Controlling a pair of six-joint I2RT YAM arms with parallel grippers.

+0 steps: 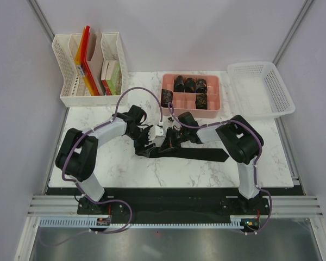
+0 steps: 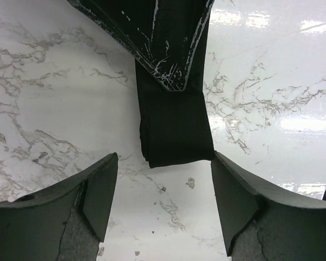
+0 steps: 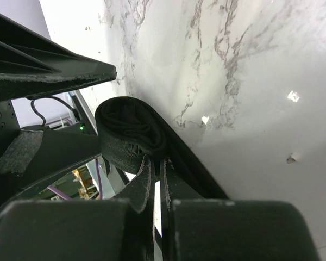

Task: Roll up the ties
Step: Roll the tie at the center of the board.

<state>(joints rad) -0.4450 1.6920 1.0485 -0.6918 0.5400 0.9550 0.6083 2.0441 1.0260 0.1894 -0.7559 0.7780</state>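
So we've got the right gripper (image 3: 156, 166) with fingers pressed together, pinching the coiled end of the tie (image 1: 201, 154). The rest of it lies flat across the middle of the table (image 1: 125, 168). Our left gripper (image 2: 164, 163) hangs over that same end, fingers spread wide.

White marble-patterned bench (image 1: 125, 163), on whose far edge are set a white perforated plastic file rack (image 1: 65, 76), pink compartmented tray (image 1: 183, 102) and white mesh basket (image 1: 280, 92).
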